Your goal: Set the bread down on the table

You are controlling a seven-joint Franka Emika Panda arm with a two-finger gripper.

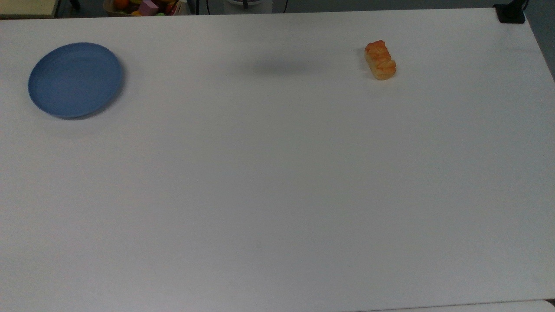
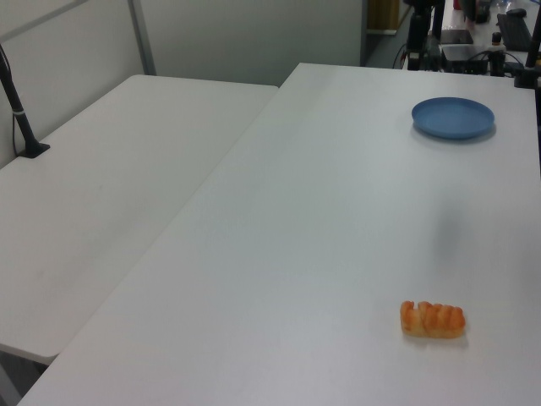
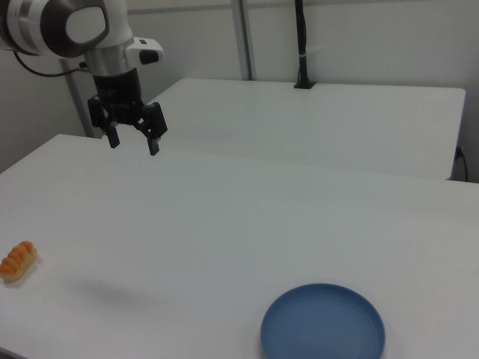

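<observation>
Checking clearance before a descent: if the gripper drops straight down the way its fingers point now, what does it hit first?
Likely bare table. The open gripper hangs pointing down, with the bread and blue plate well off to either side in the right view. Exact landing spot is uncertain; depth is unclear.

In the right view, the round blue plastic plate (image 3: 322,321) loses its near rim to the bottom edge, and the grey-and-white robot arm (image 3: 63,26) runs off the top left corner, so its base is unseen. In the top view, a container of colourful toy pieces (image 1: 145,6) behind the large white tabletop (image 1: 277,182) is cropped by the top edge; its contents are too small to identify. The tabletop itself runs past the left and bottom edges there.
</observation>
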